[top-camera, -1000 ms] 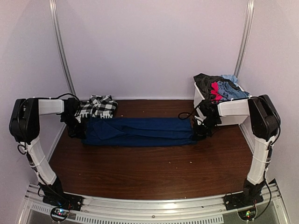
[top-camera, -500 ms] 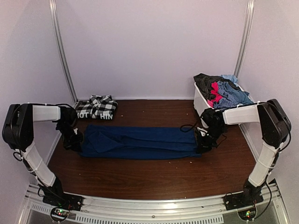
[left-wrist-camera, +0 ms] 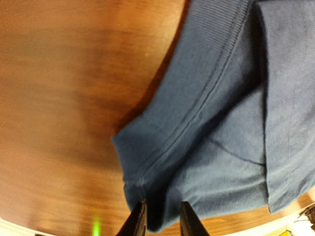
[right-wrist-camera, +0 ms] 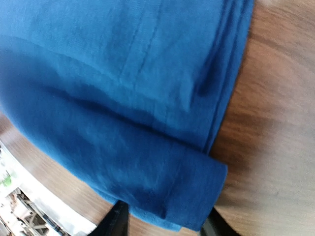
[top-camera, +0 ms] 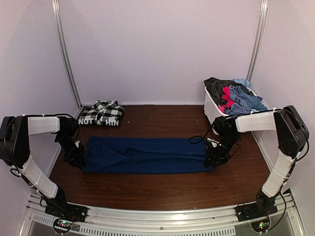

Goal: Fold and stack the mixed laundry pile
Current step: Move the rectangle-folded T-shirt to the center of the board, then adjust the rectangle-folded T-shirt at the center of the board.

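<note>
A long navy blue piece (top-camera: 147, 155) lies stretched left to right across the wooden table. My left gripper (top-camera: 78, 156) is at its left end, and in the left wrist view the gripper (left-wrist-camera: 160, 221) is partly open at the cloth's (left-wrist-camera: 221, 123) hemmed edge. My right gripper (top-camera: 212, 158) is at the right end. In the right wrist view it (right-wrist-camera: 165, 221) stands with jaws wide apart on either side of the folded corner (right-wrist-camera: 123, 98), which lies flat. A folded black-and-white checked shirt (top-camera: 102, 113) with white lettering lies at the back left.
A white plastic bin (top-camera: 210, 109) stands at the back right, heaped with dark grey, red and light blue plaid garments (top-camera: 234, 93). Bare wood shows in front of the navy piece and between it and the back wall.
Both grippers have moved toward the near edge, and the navy piece has slid with them, away from the checked shirt and the bin.
</note>
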You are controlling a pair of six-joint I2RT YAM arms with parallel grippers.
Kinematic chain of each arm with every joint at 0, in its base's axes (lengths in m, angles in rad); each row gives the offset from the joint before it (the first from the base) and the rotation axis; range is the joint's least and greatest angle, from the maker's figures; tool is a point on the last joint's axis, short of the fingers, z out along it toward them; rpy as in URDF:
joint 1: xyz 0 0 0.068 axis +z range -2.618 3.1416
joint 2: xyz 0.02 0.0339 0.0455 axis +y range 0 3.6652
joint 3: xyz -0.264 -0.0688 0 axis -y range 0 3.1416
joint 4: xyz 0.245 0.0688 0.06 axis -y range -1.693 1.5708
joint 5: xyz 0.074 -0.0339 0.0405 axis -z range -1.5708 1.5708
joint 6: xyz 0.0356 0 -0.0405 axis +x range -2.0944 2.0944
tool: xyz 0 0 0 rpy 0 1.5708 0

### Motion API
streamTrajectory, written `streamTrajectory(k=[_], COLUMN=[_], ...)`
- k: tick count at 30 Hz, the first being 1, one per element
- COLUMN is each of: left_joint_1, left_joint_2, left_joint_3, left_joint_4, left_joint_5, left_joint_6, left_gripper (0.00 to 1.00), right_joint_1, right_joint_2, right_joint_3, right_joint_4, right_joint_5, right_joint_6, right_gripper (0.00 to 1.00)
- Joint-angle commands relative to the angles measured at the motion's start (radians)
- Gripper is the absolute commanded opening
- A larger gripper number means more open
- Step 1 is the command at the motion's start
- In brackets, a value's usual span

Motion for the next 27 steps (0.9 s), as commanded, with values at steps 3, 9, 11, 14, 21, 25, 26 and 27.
streamTrajectory(k=[3,9,11,14,21,25,26,27], left_joint_1=[0.008,0.008,0.008,0.008,0.008,0.008,0.008,0.008], left_joint_2=[-0.069,-0.083,-0.089,-0.118,-0.159,-0.181,-0.187,-0.191], left_joint_3=[0.048,0.079,0.08,0.058,0.05,0.076,0.08,0.082], left_joint_4=[-0.038,0.033,0.058,0.114,0.228,0.259,0.265,0.256], left_joint_5=[-0.01,0.106,0.154,0.202,0.287,0.3,0.3,0.294], left_joint_6=[0.018,-0.007,-0.038,-0.09,-0.195,-0.244,-0.255,-0.263], left_gripper=[0.28,0.36,0.37,0.38,0.37,0.39,0.39,0.39], right_joint_1=[-0.008,-0.02,-0.019,-0.019,-0.017,-0.016,-0.016,-0.015], right_joint_2=[-0.034,-0.055,-0.072,-0.075,-0.046,-0.02,-0.014,-0.009], right_joint_3=[0.079,0.124,0.131,0.153,0.225,0.263,0.27,0.28], right_joint_4=[-0.111,-0.128,-0.115,-0.101,-0.057,-0.047,-0.045,-0.044], right_joint_5=[0.046,0.06,0.066,0.064,0.022,0.008,0.001,-0.005], right_joint_6=[-0.05,-0.048,-0.045,-0.054,-0.068,-0.073,-0.074,-0.076], right_gripper=[0.5,0.6,0.6,0.59,0.56,0.55,0.55,0.54])
